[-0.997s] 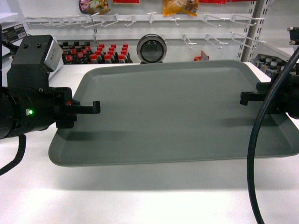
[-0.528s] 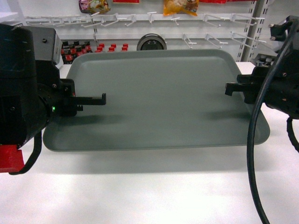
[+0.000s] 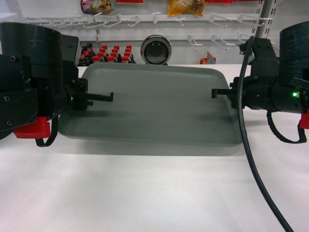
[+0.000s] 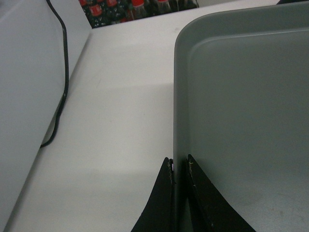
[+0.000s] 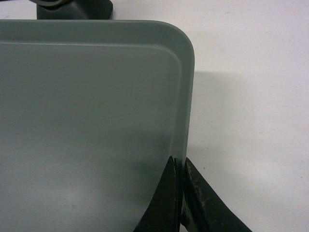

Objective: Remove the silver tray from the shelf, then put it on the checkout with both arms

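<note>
Grey-silver tray (image 3: 154, 104) spans lengthwise between your tools, just above the white table (image 3: 154, 193): left tool (image 4: 179, 166) and right tool (image 5: 182, 166) each pinch a short-side rim, so lower both evenly.

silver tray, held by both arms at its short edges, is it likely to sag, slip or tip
The silver tray probably stays stiff: it looks flat across its span in the head view. Slip seems possible, since the left gripper and right gripper pinch only the thin, smooth rim. It could tilt if one arm dips, though it is empty and likely light.
</note>
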